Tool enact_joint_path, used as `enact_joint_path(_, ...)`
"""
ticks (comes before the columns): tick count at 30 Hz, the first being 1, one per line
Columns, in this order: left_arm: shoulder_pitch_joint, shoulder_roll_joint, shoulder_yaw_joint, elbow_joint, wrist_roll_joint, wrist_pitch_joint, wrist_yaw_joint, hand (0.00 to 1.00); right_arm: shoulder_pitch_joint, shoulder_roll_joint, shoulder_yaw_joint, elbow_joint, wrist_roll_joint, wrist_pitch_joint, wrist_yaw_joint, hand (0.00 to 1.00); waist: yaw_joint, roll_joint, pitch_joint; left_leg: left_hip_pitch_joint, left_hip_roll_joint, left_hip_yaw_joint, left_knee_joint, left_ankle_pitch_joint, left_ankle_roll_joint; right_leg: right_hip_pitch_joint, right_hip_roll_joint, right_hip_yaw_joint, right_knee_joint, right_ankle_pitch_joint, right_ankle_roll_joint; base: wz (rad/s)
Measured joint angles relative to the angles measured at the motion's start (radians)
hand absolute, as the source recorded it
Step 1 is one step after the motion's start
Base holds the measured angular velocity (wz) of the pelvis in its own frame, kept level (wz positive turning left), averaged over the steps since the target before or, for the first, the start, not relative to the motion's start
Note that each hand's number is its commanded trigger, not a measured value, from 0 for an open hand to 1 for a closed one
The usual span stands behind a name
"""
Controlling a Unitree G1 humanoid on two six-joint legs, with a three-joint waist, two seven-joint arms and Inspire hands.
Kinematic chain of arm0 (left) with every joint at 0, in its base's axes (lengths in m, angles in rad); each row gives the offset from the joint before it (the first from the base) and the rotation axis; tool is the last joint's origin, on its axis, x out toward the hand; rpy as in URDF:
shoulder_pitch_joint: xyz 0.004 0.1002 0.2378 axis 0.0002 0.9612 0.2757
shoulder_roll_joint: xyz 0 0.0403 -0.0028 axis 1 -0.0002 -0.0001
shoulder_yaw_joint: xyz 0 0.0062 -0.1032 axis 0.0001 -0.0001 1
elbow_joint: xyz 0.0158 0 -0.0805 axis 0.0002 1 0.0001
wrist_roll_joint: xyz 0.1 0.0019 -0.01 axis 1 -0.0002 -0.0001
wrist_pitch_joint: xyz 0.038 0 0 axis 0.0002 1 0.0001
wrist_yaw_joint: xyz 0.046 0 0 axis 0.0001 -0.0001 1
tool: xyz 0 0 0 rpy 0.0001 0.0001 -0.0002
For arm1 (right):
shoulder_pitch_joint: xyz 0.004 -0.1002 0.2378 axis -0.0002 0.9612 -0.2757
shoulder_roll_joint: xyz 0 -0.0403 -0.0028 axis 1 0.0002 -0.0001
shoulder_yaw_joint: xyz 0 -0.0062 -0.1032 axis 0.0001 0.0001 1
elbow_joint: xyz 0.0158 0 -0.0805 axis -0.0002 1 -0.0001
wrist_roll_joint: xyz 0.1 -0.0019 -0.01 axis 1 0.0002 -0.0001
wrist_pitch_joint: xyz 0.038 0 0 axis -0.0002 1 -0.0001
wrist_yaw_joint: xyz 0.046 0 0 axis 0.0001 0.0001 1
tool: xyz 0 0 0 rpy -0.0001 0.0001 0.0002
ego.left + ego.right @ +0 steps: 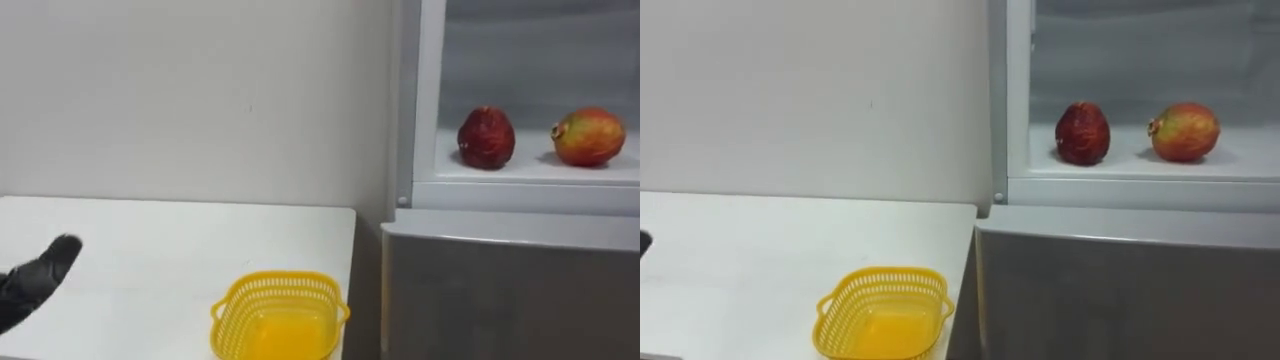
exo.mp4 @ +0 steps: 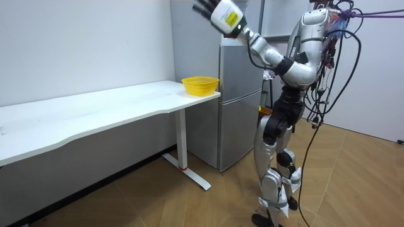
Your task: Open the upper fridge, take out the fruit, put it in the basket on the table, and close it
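Note:
The upper fridge compartment stands open at the upper right. On its white shelf (image 1: pixel 530 172) sit a dark red fruit (image 1: pixel 486 137) and, to its right, a red and yellow fruit (image 1: pixel 588 137). My left hand (image 1: pixel 35 280), black, hovers over the white table's left part, fingers straight, holding nothing, far from both fruits. In the room view that arm is raised high toward the fridge (image 2: pixel 240 94), with the hand (image 2: pixel 205 7) spread. A yellow basket (image 1: pixel 280 282) stands empty on the table's right end.
The white table (image 1: pixel 150 250) runs along the wall to the left of the fridge. The grey lower fridge door (image 1: pixel 500 300) is closed beneath the open compartment. I stand on the wooden floor facing the fridge.

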Motion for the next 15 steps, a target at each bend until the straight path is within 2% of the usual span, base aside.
enact_joint_path(5,0.062,-0.009,-0.001,0.195,-0.022,0.007,0.091,0.0,0.002,-0.011,0.001,-0.002,0.027,0.0,0.002,0.0,0.001,0.004,0.0017,-0.001,-0.001,0.001,-0.001,0.0,0.0,-0.003,-0.001,-0.006,0.0,-0.002,0.0,0.02)
enact_joint_path(7,0.066,-0.035,-0.002,0.301,-0.05,0.006,0.128,0.0,0.004,-0.011,0.0,-0.005,0.021,0.002,0.004,0.0,0.004,0.003,0.002,0.0,-0.002,0.001,-0.004,0.0,0.0,-0.005,-0.002,-0.001,0.0,-0.004,0.0,-0.02)
enact_joint_path(8,0.067,-0.038,-0.002,0.337,-0.053,0.005,0.134,0.0,0.004,-0.011,-0.002,-0.007,0.02,0.004,0.005,0.0,0.006,0.003,0.0018,0.0,-0.002,0.001,-0.007,0.0,0.0,-0.005,-0.002,0.001,0.0,-0.006,0.001,-0.07)
enact_joint_path(9,0.068,-0.039,-0.004,0.425,-0.091,-0.004,0.146,0.0,0.003,-0.012,-0.009,-0.013,0.021,0.012,0.006,0.0,0.005,0.003,0.0013,0.005,-0.003,0.001,-0.009,0.0,0.0,-0.002,-0.003,0.003,0.001,-0.007,0.001,-0.07)
enact_joint_path(13,0.082,-0.045,-0.035,0.701,-0.232,0.01,0.173,0.0,0.006,-0.012,-0.012,-0.032,0.031,0.022,0.025,0.0,0.005,-0.004,0.0008,0.006,-0.005,0.001,-0.009,0.0,0.0,-0.002,-0.004,0.004,0.002,-0.008,0.001,-0.01)
enact_joint_path(14,0.09,-0.047,-0.044,0.725,-0.25,0.014,0.174,0.0,0.007,-0.012,-0.013,-0.034,0.031,0.022,0.025,0.0,0.004,-0.004,0.0002,0.005,-0.005,0.001,-0.009,0.0,0.0,-0.003,-0.005,0.004,0.002,-0.008,0.001,0.0)
enact_joint_path(15,0.1,-0.052,-0.059,0.772,-0.292,0.016,0.169,0.0,0.007,-0.011,-0.012,-0.037,0.025,0.027,0.027,0.0,0.01,-0.016,0.0009,0.004,-0.006,0.002,-0.01,0.0,0.0,-0.004,-0.006,0.001,0.002,-0.009,0.004,0.03)
